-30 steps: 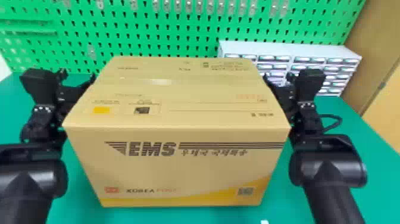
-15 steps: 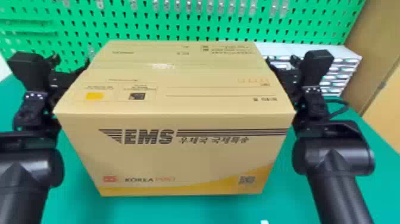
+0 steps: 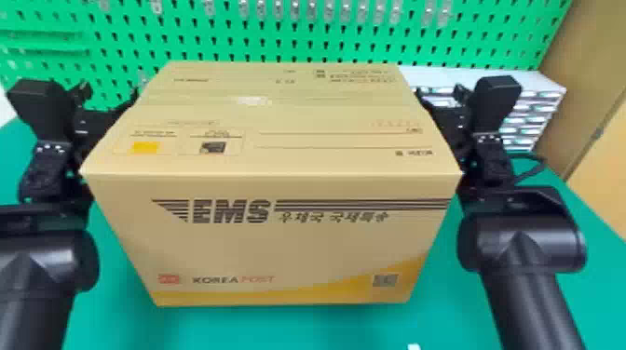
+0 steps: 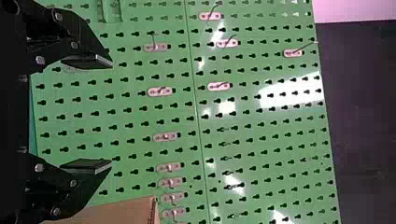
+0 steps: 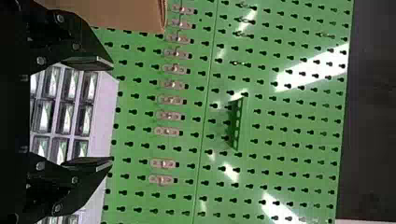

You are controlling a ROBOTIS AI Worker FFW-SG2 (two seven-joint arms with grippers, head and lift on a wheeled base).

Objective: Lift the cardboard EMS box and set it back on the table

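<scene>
Black left gripper and right gripper (both gaping) point forward, flanking the EMS box.

It looks like a workshop or lab: a green pegboard fitted with small hooks spans the top of the head view, a white drawer cabinet at right, above a green surface.

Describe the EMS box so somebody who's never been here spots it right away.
Find the green pegboard, then look in front of it, over the teal table. Between the robot's left arm and right arm is the EMS box. Unlike the white storage unit behind it, it's brown cardboard with a yellow swoosh low on its front.
</scene>
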